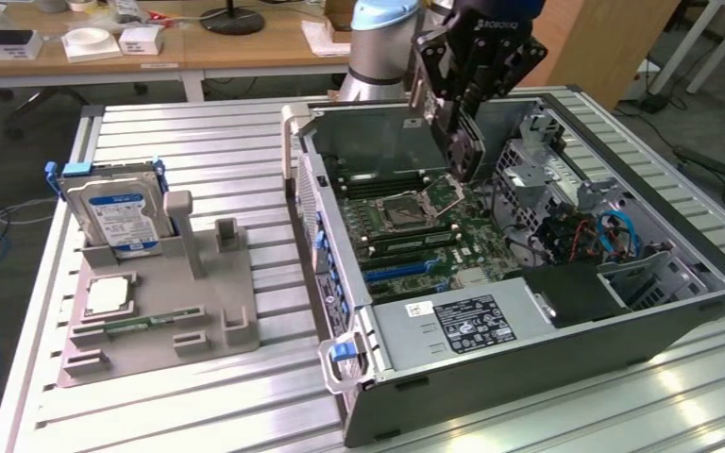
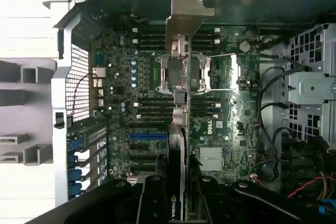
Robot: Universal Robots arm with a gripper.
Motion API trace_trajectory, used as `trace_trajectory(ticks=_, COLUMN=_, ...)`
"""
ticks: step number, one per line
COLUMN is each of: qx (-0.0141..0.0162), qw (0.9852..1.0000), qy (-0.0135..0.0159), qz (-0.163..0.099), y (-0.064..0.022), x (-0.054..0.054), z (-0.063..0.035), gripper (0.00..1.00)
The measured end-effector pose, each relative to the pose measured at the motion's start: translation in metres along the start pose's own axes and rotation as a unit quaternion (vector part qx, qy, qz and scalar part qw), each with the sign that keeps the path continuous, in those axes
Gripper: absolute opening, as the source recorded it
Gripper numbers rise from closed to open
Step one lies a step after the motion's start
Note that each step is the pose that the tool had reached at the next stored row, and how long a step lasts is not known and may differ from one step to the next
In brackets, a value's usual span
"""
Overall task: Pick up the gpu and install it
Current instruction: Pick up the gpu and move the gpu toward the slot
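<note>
Looks down on a slatted metal table [image 1: 211,142] carrying an open computer case [image 1: 665,311] laid on its side, motherboard [image 1: 426,236] facing up. Above the case, a dark gripper [image 1: 453,99] on a pale arm, jaws set narrow and clamped on the gpu [image 1: 461,142]. Grips the thin dark card by its upper part, so that it hangs on edge in the air, lower end over the processor socket [image 1: 411,203], not seated in any slot.

From the wrist view, the gripper [image 2: 178,198] with the gpu [image 2: 177,145] seen edge-on between the jaws, silvery bracket [image 2: 186,14] at the far end, all above the motherboard [image 2: 121,77], a blue slot [image 2: 148,136] just beside the card's line.

On the exterior view's left, well apart from the case, a grey holder [image 1: 218,321] on the table. Hard drive [image 1: 117,212] standing upright in it; small square processor chip [image 1: 109,294] lying flat just in front.
</note>
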State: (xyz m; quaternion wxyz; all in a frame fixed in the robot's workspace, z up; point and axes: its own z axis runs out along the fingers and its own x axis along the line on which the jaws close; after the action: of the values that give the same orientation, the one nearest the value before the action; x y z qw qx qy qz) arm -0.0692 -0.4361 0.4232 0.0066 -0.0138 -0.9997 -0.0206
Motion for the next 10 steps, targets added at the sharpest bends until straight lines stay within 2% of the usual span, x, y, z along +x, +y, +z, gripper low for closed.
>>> trace_trajectory(ticks=10, qx=0.0000, qw=1.0000, qy=0.0000, qz=0.000, y=0.0006, x=-0.022, z=-0.0002, gripper=0.26)
